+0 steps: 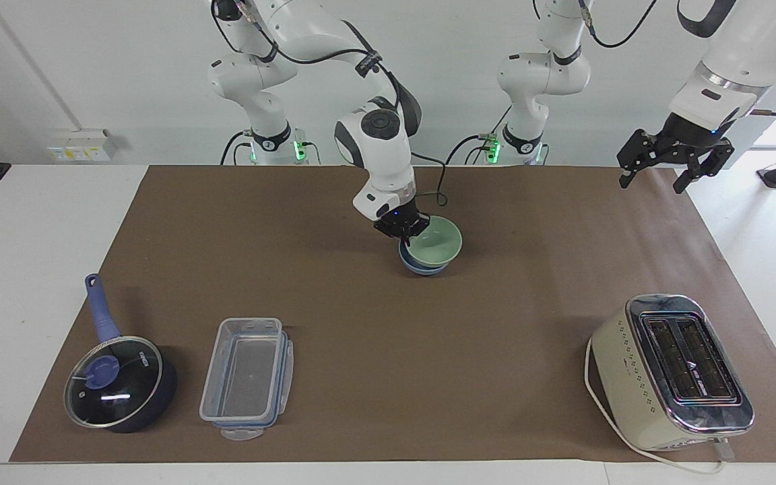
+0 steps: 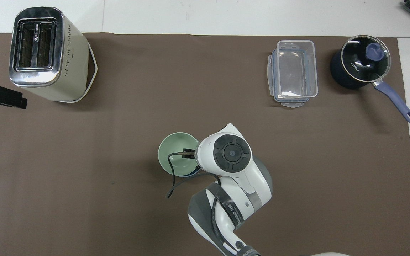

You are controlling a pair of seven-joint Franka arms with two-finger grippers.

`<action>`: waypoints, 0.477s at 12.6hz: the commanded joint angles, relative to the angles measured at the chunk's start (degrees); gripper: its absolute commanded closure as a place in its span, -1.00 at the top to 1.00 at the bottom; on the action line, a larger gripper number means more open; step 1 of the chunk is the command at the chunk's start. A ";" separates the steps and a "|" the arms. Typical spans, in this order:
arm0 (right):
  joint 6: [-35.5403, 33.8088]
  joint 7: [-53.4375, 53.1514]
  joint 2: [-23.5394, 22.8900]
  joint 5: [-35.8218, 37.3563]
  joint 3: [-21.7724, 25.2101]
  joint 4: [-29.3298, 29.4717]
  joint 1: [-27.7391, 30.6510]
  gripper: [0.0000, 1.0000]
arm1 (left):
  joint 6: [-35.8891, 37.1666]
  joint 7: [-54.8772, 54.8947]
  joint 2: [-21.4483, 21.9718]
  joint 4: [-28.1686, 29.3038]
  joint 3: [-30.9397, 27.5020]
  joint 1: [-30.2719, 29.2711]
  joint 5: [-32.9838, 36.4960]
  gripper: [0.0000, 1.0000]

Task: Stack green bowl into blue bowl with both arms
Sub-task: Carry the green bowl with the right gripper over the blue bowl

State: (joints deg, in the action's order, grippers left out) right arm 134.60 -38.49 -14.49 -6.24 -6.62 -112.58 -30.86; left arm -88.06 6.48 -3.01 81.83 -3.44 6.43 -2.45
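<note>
Toaster [image 1: 672,372], clear container [image 1: 248,378], saucepan [image 1: 120,381] — all well apart from bowls.

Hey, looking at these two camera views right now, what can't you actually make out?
- Blue bowl: overhead view shows only a sliver; the green bowl covers it.
- Right hand: its grip on the green bowl's rim is hidden overhead by the arm's own wrist.
- Whether the green bowl sits fully down: unclear in either view.
- Left hand: cut off by the overhead view's edge.
</note>
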 commanded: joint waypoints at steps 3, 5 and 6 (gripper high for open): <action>1.28 0.26 0.17 -0.97 -0.06 -1.06 0.80 -1.00 | 1.31 0.55 -0.15 -1.15 0.63 -0.72 1.04 1.00; 1.28 0.25 -0.01 -0.97 -0.06 -1.15 0.80 -1.00 | 1.31 0.55 -0.15 -1.15 0.63 -0.72 1.04 1.00; 1.19 0.25 0.08 -0.97 -0.06 -1.41 0.71 -1.00 | 1.31 0.55 -0.15 -1.06 0.63 -0.72 1.04 1.00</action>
State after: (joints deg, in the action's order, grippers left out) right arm 134.60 -38.49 -14.72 -6.24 -6.44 -112.94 -30.50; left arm -88.04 6.48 -3.01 81.83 -3.44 6.43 -2.45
